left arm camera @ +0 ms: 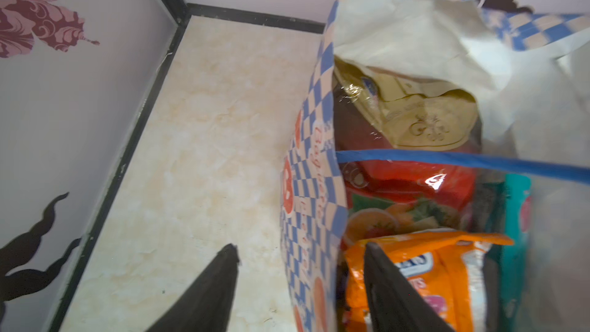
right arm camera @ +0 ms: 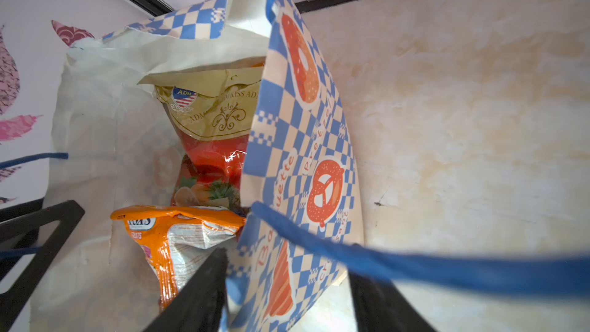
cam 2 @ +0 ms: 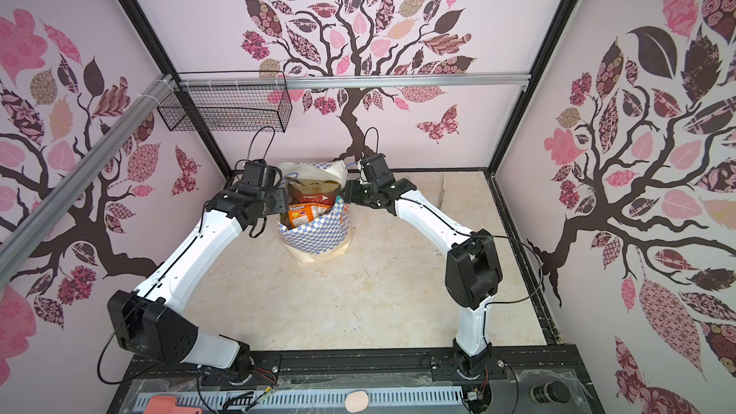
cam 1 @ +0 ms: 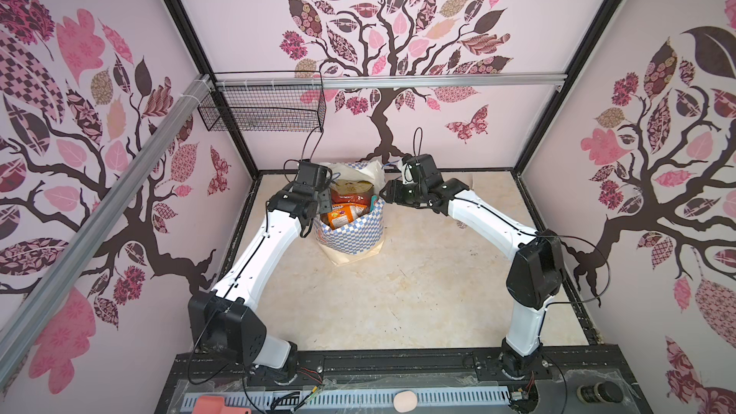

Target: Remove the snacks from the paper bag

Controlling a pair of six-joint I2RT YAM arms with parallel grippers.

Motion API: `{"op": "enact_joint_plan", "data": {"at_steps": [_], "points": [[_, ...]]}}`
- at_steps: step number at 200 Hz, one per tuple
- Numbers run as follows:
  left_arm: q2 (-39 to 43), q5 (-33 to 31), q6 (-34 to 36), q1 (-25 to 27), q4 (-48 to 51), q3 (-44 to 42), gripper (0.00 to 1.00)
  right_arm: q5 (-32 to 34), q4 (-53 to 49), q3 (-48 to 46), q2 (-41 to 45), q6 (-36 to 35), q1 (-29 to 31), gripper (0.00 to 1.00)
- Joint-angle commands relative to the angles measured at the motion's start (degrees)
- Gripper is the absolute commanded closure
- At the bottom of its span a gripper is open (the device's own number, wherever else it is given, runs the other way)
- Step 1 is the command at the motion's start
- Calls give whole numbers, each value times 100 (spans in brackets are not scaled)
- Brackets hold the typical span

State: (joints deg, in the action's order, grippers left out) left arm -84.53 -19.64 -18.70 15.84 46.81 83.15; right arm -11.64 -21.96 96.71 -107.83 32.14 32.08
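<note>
The paper bag (cam 1: 352,238) (cam 2: 318,234) stands upright at the back middle of the table, mouth open. Inside show the snacks: an orange packet (left arm camera: 424,269) (right arm camera: 166,231), a red packet with fruit pictures and a gold top (left arm camera: 402,183) (right arm camera: 214,158), and a teal packet (left arm camera: 517,218) at the right wall. My left gripper (left arm camera: 300,249) (cam 1: 322,209) is open astride the bag's left wall, one finger outside and one inside against the orange packet. My right gripper (right arm camera: 287,266) (cam 1: 384,193) is open astride the right wall. A blue cord handle (right arm camera: 431,266) crosses over its outer finger.
A black wire basket (cam 1: 263,107) hangs on the rail at the back left. Patterned walls and a black frame close in the marble-look table (cam 1: 398,292). A salmon-red object (cam 1: 213,406) and a pale oval (cam 1: 405,400) lie on the front ledge.
</note>
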Motion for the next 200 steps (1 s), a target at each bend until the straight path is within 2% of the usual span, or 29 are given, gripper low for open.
{"op": "enact_joint_plan", "data": {"at_steps": [1,32,55,94,117,150,200], "points": [[56,336,-33,-158,-18,29,51,39,206,-47,-80,43,22,54],[159,939,-155,-232,-107,-110,79,-100,285,52,-112,125,21,82],[306,1708,-251,-243,-323,-242,100,-243,287,75,16,250,24,99],[566,3269,-721,-248,-871,-423,100,-191,655,-533,892,333,23,100],[724,3941,-1196,-211,-1325,-554,100,-149,765,-999,1488,340,22,100],[876,4061,-1423,258,-1488,-572,100,-29,777,-1764,2271,317,-15,100],[1185,4013,-1927,907,-1428,-807,100,-376,545,-2974,3485,473,-613,100]]}}
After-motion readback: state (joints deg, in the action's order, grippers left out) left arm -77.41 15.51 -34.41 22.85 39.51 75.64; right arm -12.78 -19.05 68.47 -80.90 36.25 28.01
